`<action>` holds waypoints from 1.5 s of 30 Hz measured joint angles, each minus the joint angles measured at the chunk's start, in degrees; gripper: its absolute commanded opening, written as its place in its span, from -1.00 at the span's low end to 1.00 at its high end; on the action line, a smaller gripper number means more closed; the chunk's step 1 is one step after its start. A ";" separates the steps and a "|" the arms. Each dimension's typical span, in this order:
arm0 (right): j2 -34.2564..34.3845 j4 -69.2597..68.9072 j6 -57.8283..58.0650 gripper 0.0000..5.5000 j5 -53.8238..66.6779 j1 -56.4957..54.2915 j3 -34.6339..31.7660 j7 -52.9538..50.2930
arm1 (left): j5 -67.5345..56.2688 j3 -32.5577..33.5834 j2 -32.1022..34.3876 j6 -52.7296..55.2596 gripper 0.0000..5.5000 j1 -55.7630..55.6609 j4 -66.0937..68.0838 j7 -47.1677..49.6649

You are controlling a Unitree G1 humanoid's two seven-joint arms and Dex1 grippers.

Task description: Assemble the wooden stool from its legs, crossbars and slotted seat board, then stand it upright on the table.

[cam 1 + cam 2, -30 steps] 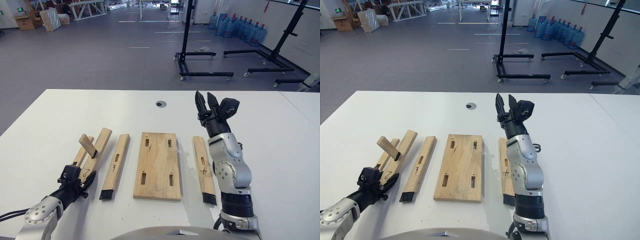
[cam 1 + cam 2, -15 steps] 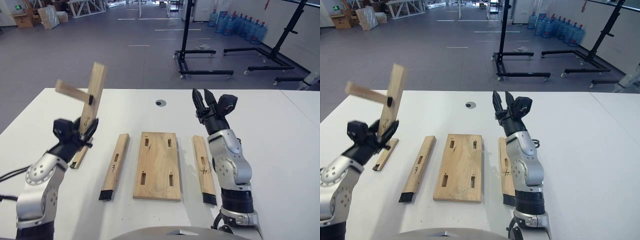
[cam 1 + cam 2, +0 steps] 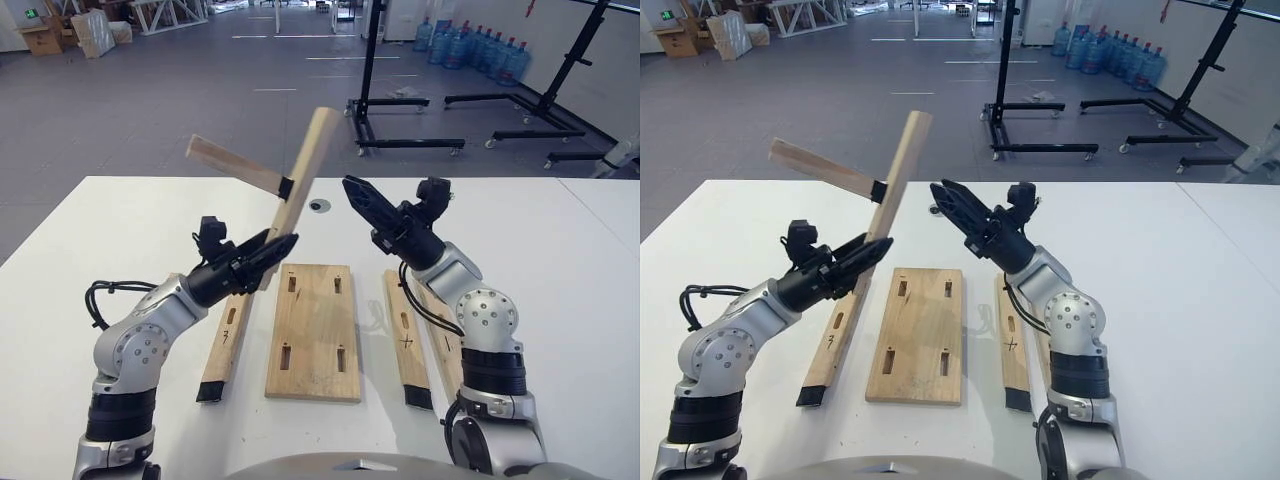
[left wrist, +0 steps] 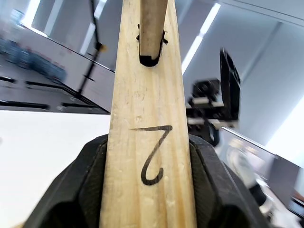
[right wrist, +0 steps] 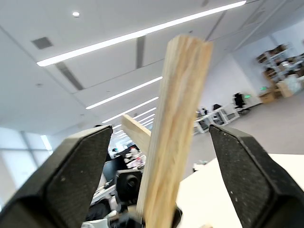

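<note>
Your white rectangular table [image 3: 80,230] carries the pale wooden slotted seat board [image 3: 315,330], lying flat at its centre with four small slots showing. To the board's left a long wooden leg with a black foot [image 3: 213,368] lies flat, partly under your left arm. To the right lies a matching black-footed leg [image 3: 406,345], with another wooden strip [image 3: 447,352] just beside it under your right arm. Above the table you hold a third wooden leg [image 3: 302,180] tilted, its top leaning toward the right. A short wooden crossbar [image 3: 238,166] is plugged into its slot and sticks out to the left. Your left gripper [image 3: 278,250] has its jaws clamped on that leg's lower end. Your right gripper [image 3: 355,188] has its jaws spread wide and holds nothing; its tips point at the raised leg, near it but apart.
</note>
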 measured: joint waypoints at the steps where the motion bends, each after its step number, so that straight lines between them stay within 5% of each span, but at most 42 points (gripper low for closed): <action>1: 0.08 0.38 0.28 0.37 0.45 -0.40 0.14 0.53 | -0.30 -0.76 0.79 0.62 -0.26 0.01 -0.02 -1.63; 8: 0.32 3.62 3.46 0.37 4.94 -1.82 -0.88 2.24 | 1.70 -4.63 2.87 0.73 -0.26 0.24 0.63 -6.60; 19: -0.28 3.37 4.30 -0.23 6.40 -1.81 -0.87 8.06 | -6.11 -2.60 2.37 3.27 -0.27 0.38 0.63 -8.93; 32: -1.38 2.65 3.98 -0.25 4.36 -1.67 -0.07 10.46 | -5.40 -2.74 2.72 2.08 -0.27 2.06 0.63 -11.46; 45: -2.52 -0.24 -4.12 -0.26 -0.66 -4.34 -1.24 11.16 | -5.16 0.00 2.47 2.49 0.57 2.28 5.06 -8.11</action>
